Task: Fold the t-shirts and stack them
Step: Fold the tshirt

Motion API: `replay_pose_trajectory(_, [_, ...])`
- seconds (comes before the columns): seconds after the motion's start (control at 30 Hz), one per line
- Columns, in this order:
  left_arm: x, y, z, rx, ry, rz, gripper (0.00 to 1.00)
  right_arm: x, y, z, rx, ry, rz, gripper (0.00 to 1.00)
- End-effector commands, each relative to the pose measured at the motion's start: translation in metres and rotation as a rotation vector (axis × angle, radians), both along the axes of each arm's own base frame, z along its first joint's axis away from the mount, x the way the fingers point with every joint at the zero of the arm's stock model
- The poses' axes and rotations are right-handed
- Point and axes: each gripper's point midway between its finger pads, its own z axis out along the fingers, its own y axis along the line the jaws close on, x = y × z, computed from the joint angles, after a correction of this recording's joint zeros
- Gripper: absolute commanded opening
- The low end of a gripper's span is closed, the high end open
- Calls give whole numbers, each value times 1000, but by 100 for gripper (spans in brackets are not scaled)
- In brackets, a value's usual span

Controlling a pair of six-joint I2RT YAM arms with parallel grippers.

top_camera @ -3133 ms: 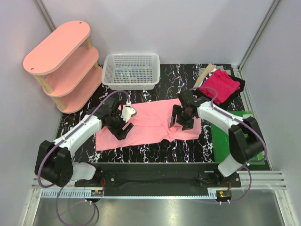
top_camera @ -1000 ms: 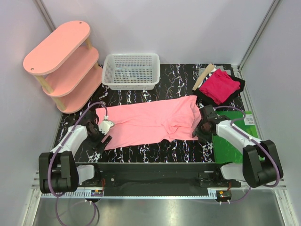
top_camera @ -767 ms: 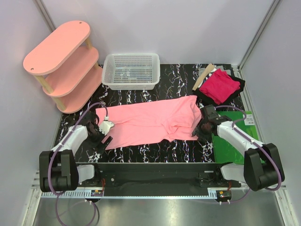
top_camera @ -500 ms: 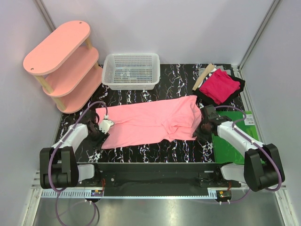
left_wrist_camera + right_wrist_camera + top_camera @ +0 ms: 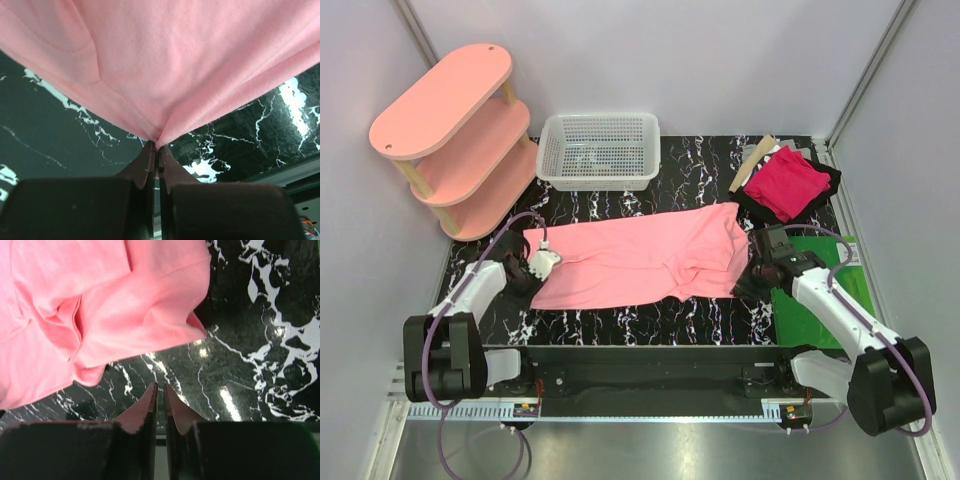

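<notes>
The light salmon-pink t-shirt [image 5: 640,262] lies spread flat across the middle of the black marbled table [image 5: 700,320]. My left gripper [image 5: 532,282] sits low at its left edge. In the left wrist view, that left gripper [image 5: 157,146] is shut on a pinched hem of the pink t-shirt [image 5: 175,60]. My right gripper [image 5: 752,280] rests just off the shirt's right lower corner. In the right wrist view, the right gripper [image 5: 160,387] has its jaws almost together with nothing between them. There the pink t-shirt [image 5: 115,315] lies ahead of the tips without touching them. The magenta-red t-shirt [image 5: 788,184] lies folded at the back right.
A white mesh basket [image 5: 600,150] stands at the back centre. To its left is the pale-pink oval shelf unit [image 5: 455,135]. A green mat [image 5: 825,295] lies under the right arm. Dark cloth [image 5: 830,178] and a tan piece [image 5: 752,162] lie by the magenta-red shirt.
My left gripper slid in onto the pink shirt's left edge and closed on it. The right gripper's jaws drew nearly together, and that arm shifted slightly.
</notes>
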Motion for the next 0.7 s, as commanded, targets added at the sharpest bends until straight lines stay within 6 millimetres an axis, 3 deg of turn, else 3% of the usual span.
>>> replay_pose_trajectory(0.0, [13, 4, 23, 20, -93, -17, 0, -12, 1, 24, 26, -26, 38, 21])
replay_pose_trajectory(0.03, [14, 4, 25, 17, -102, -18, 0, -14, -1, 23, 17, -25, 36, 35])
replay_pose_trajectory(0.13, [12, 0, 21, -7, -81, -12, 0, -15, -9, 10, -38, 12, 33, 38])
replay_pose_trajectory(0.23, [9, -2, 17, -15, -57, -5, 0, -9, -18, -2, -103, 49, 4, 55])
replay_pose_trajectory(0.27, [8, -2, 16, -15, -57, -4, 0, -7, -17, -3, -102, 58, -7, 56])
replay_pose_trajectory(0.4, [6, 1, 15, 1, -72, -5, 0, 7, -19, -11, -130, 69, -32, 55])
replay_pose_trajectory(0.67, [2, 6, 10, 30, -71, -10, 0, 27, -28, -8, -216, 31, -3, 50])
